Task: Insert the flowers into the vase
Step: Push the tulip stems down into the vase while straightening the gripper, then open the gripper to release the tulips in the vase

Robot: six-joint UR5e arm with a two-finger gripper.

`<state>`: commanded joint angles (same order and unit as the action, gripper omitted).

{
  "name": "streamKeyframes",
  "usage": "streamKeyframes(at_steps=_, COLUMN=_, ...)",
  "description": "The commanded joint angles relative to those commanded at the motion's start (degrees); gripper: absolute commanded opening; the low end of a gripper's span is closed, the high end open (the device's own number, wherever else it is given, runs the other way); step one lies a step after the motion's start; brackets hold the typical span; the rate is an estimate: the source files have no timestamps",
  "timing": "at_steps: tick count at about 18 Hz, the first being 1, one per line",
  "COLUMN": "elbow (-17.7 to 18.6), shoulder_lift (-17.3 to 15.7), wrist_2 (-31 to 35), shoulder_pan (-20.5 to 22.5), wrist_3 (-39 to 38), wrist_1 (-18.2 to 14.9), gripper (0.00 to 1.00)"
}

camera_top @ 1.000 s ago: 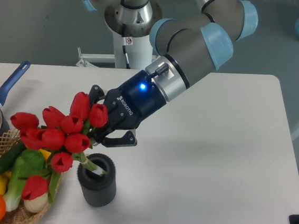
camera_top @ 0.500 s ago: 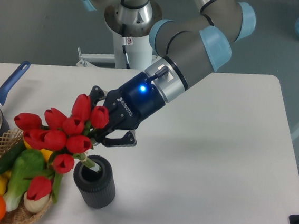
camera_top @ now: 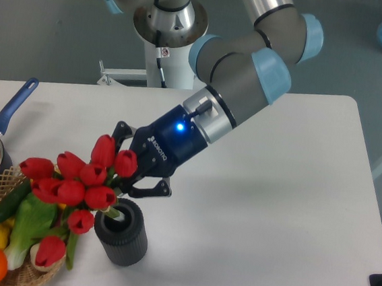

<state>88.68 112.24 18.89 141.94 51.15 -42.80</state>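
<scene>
The flowers [camera_top: 75,184], a bunch of red tulips with green leaves, lean to the left over the basket. Their pale stems [camera_top: 112,211] point down to the right, and the stem ends sit in the round mouth of the vase [camera_top: 122,236]. The vase is a short, dark grey, ribbed cylinder standing upright on the white table. My gripper [camera_top: 134,168] is just above and behind the vase, tilted down to the left. It is shut on the flowers near the top of the stems, partly hidden behind the blooms.
A wicker basket [camera_top: 26,277] with toy vegetables and fruit stands at the front left, right beside the vase. A blue-handled pot [camera_top: 7,115] is at the left edge. The robot base [camera_top: 167,39] is at the back.
My gripper has moved down and slightly right with the flowers. The stem ends have gone further into the vase mouth. The vase has stayed upright.
</scene>
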Motion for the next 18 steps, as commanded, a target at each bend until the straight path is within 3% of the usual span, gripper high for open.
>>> streamKeyframes(at_steps=3, elbow=1.5, shoulder_lift=0.5, wrist_2=2.0, shoulder_pan=-0.1, wrist_3=0.7, wrist_1=0.1, gripper=0.39)
streamKeyframes(at_steps=6, elbow=1.6, shoulder_lift=1.6, wrist_2=2.4, shoulder_pan=-0.3, wrist_3=1.6, wrist_1=0.1, gripper=0.50)
streamKeyframes(at_steps=11, elbow=1.7, shoulder_lift=2.9, wrist_2=5.2, shoulder_pan=-0.3, wrist_3=1.7, wrist_1=0.1, gripper=0.57)
streamKeyframes(at_steps=18, elbow=3.4, shoulder_lift=2.6, wrist_2=6.6, shoulder_pan=1.5, wrist_3=1.7, wrist_1=0.1, gripper=0.77)
